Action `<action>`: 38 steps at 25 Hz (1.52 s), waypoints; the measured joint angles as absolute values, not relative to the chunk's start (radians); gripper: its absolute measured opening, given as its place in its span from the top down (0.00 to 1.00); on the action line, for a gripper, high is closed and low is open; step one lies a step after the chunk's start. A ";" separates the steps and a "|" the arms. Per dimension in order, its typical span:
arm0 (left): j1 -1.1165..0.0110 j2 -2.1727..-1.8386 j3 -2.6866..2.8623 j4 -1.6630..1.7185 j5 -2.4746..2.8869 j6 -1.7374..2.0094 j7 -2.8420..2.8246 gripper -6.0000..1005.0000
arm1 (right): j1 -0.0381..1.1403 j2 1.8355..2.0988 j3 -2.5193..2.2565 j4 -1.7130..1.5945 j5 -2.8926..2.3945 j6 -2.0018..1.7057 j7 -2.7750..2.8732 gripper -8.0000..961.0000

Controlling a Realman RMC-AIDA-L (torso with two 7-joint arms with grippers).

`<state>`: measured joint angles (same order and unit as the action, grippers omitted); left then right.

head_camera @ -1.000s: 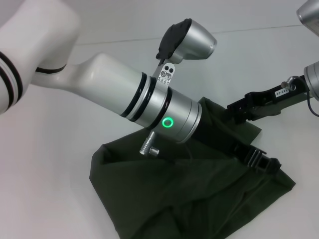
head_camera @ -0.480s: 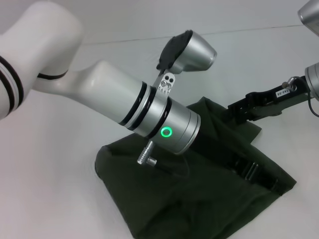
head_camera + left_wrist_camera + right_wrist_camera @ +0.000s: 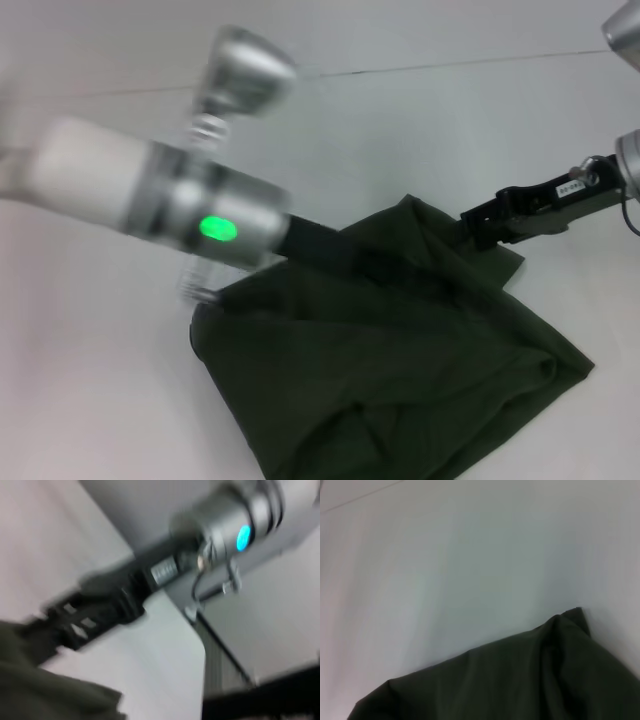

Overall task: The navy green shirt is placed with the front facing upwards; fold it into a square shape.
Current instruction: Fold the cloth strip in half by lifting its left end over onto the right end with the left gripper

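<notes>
From my seat, the left arm's claw (image 3: 375, 262) reaches over the dark olive-green cotton shirt (image 3: 400, 380) from ten o'clock; I cannot tell how it is set or whether it grips cloth. The shirt lies rumpled and part-folded on the pale worktop (image 3: 100, 400) at five o'clock. At three o'clock the right claw (image 3: 478, 226) touches the shirt's far corner, grip unclear. My worry: a snagged layer could drag the fold apart.

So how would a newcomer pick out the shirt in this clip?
Look at the white table in the head view: between the two arms lies the navy green shirt, a dark olive heap of folded cloth. It is the only cloth there, and the right gripper is at its far corner.
</notes>
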<state>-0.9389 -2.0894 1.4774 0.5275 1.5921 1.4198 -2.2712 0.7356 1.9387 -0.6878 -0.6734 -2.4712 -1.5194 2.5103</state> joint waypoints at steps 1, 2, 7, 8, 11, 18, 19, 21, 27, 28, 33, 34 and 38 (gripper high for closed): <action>-0.909 -2.070 1.448 0.545 1.592 1.440 -2.281 0.42 | 0.736 1.939 -0.688 -0.673 -2.471 -1.520 2.509 0.40; -0.882 -2.050 1.412 0.560 1.594 1.457 -2.292 0.40 | 0.735 1.938 -0.688 -0.674 -2.471 -1.522 2.509 0.40; -0.776 -1.979 1.221 0.585 1.649 1.577 -2.330 0.33 | 0.735 1.935 -0.687 -0.679 -2.471 -1.526 2.508 0.40; -0.776 -1.979 1.221 0.585 1.649 1.577 -2.330 0.33 | 0.736 1.934 -0.687 -0.680 -2.471 -1.526 2.508 0.40; -0.744 -1.976 1.133 0.618 1.733 1.627 -2.348 0.33 | 0.740 1.933 -0.687 -0.682 -2.471 -1.529 2.508 0.40; -0.714 -1.969 1.103 0.679 1.925 1.719 -2.433 0.33 | 0.748 1.929 -0.687 -0.686 -2.471 -1.547 2.511 0.40; -0.713 -1.968 1.103 0.680 1.942 1.726 -2.441 0.33 | 0.749 1.929 -0.687 -0.687 -2.471 -1.549 2.512 0.40; -0.707 -1.969 1.102 0.680 1.985 1.744 -2.470 0.33 | 0.750 1.929 -0.687 -0.687 -2.471 -1.551 2.512 0.40; -0.690 -1.972 1.060 0.681 2.050 1.756 -2.517 0.33 | 0.750 1.929 -0.687 -0.687 -2.470 -1.550 2.509 0.40; -0.688 -1.970 1.052 0.681 2.061 1.757 -2.523 0.33 | 0.750 1.929 -0.687 -0.688 -2.470 -1.550 2.509 0.40; -0.675 -1.968 1.019 0.680 2.138 1.758 -2.560 0.33 | 0.747 1.927 -0.686 -0.689 -2.464 -1.553 2.509 0.40; -0.672 -1.968 1.016 0.678 2.146 1.758 -2.562 0.33 | 0.746 1.927 -0.686 -0.689 -2.464 -1.553 2.509 0.40; -0.663 -1.970 1.011 0.671 2.168 1.757 -2.565 0.33 | 0.747 1.927 -0.686 -0.689 -2.462 -1.553 2.509 0.40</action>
